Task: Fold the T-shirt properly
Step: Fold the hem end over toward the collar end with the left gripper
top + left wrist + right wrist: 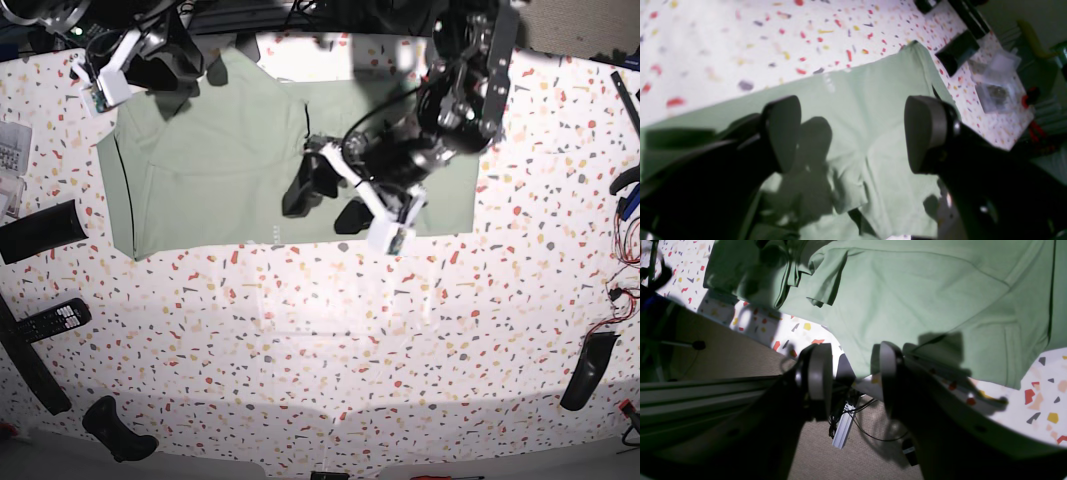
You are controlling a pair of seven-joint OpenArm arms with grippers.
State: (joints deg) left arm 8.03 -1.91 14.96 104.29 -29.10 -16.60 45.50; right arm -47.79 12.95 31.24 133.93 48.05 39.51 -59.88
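The left gripper (850,133) hangs well above the middle of the T-shirt (220,170), its two dark pads spread wide apart with only wrinkled green cloth showing between them and nothing grasped. The shirt lies flat across the far half of the speckled terrazzo table (330,340), one short sleeve bunched near the edge. At the far table edge the right gripper (851,373) sits by the shirt's hem, its pads parted around empty space, gripping nothing.
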